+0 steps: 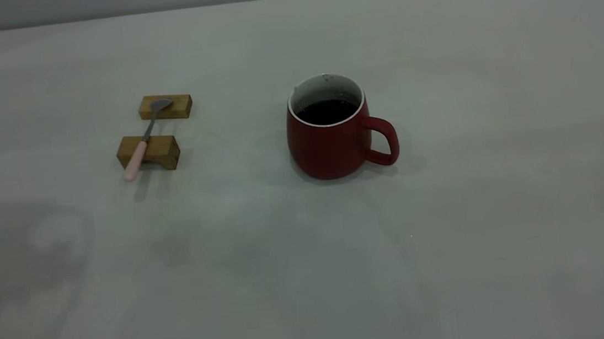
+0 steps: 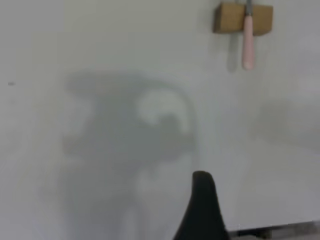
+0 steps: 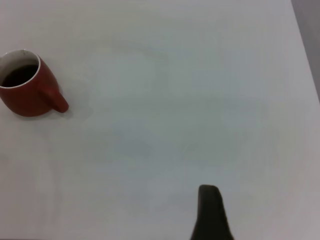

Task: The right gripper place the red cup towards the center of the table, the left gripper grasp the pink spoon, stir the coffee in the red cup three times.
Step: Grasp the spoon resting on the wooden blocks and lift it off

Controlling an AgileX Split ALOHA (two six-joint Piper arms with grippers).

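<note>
Cup (image 1: 329, 133) sits upright near the middle of the table (image 1: 504, 200), loop handle pointing to 3 o'clock in the exterior view, coffee (image 1: 328, 111) dark and filled well below the rim. I judge the cup heavy for its size, hard, glazed and slick, breakable, and liquid will slosh if I jerk it. Best hold looks like the handle, or a pinch over the rim wall on the handle side, moving it level and slow. It may already be central enough.

Spoon (image 1: 144, 137) lies at 9 o'clock from the cup, well apart, bridged across two wooden blocks (image 1: 148, 151). Long axis runs roughly 1 to 7 o'clock: grey bowl on the far block, pink handle end overhanging the near block toward me. I judge it light, stiff, thin, easy to knock off the blocks. I'd take it on the pink handle, where it overhangs the near block and there's air under it.

Left gripper (image 2: 201, 210): only one dark fingertip shows in its wrist view, above bare table, short of the spoon; can't tell if spread or pressed together. Right gripper (image 3: 210, 212): same, one fingertip, far from the cup; can't tell.
</note>
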